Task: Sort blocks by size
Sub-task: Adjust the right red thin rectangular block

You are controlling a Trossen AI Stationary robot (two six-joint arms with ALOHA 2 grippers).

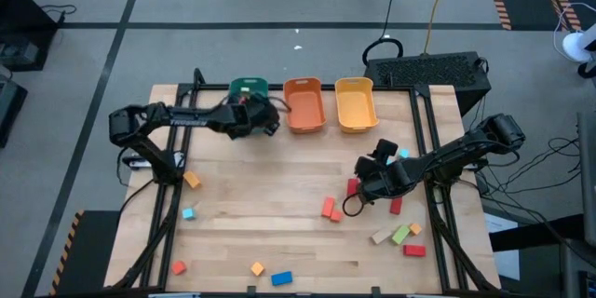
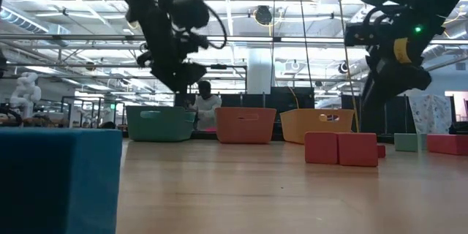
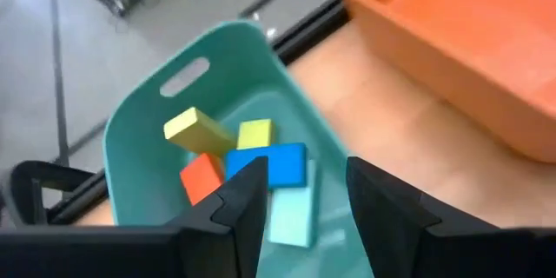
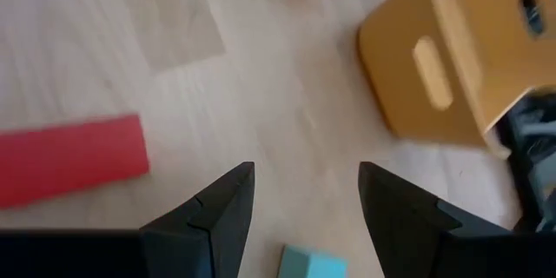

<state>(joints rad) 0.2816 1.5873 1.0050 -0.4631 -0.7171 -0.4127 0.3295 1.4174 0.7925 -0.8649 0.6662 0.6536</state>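
Observation:
My left gripper (image 1: 264, 117) is open and empty above the teal bin (image 1: 248, 87). In the left wrist view the bin (image 3: 139, 130) holds a yellow bar (image 3: 196, 129), a yellow cube (image 3: 254, 133), a red-orange block (image 3: 201, 176), a blue bar (image 3: 282, 163) and a light blue block (image 3: 292, 215). My right gripper (image 1: 383, 153) is open and empty above the table's right half, beside a light blue block (image 1: 402, 154), which also shows in the right wrist view (image 4: 311, 265). A red bar (image 4: 69, 156) lies on the table near it. Other blocks lie scattered on the table.
An orange bin (image 1: 304, 104) and a yellow bin (image 1: 355, 102) stand beside the teal one at the far edge. Red blocks (image 1: 330, 209), a tan bar (image 1: 380, 237), a green block (image 1: 400, 234) and a blue bar (image 1: 281, 278) lie toward the near edge.

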